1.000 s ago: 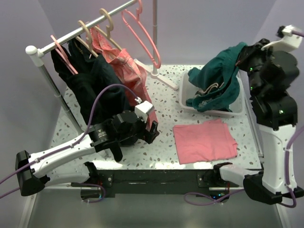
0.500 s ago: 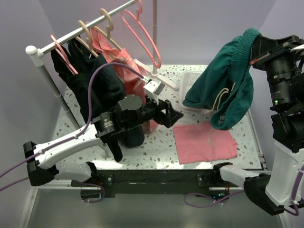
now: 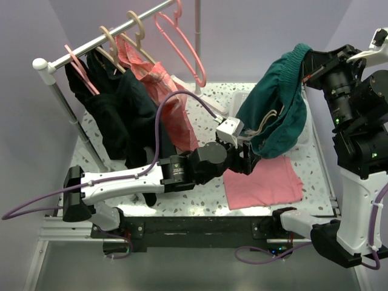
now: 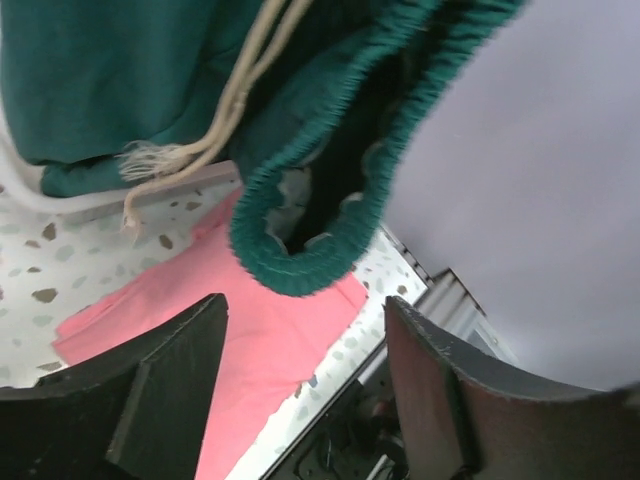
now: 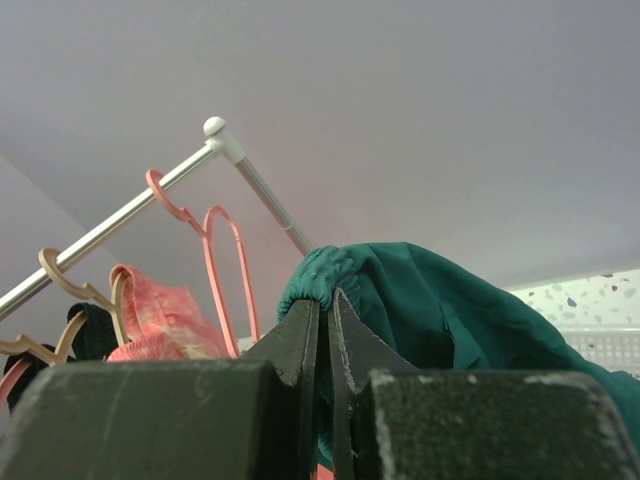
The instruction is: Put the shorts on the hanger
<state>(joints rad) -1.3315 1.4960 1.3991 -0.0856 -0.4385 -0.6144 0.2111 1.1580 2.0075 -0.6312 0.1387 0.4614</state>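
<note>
plainly, a speckled white table [image 3: 312, 167] between lilac walls [image 3: 254, 36]; shorts [image 3: 282, 112] hang lengthwise downward, waistband clamped in right gripper [image 5: 325, 320]; left gripper [image 4: 305, 303] gapes empty below.

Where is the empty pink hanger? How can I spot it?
Find the metal clothes rail at the table's back left. Follow it to its far end, by the upright post: the salmon-pink plastic hanger hangs last. Next to the beige wooden hangers, it alone is pink and bare.

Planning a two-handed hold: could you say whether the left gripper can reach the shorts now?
Probably yes: the left gripper is open just below the hanging waistband of the shorts, with nothing between.
</note>
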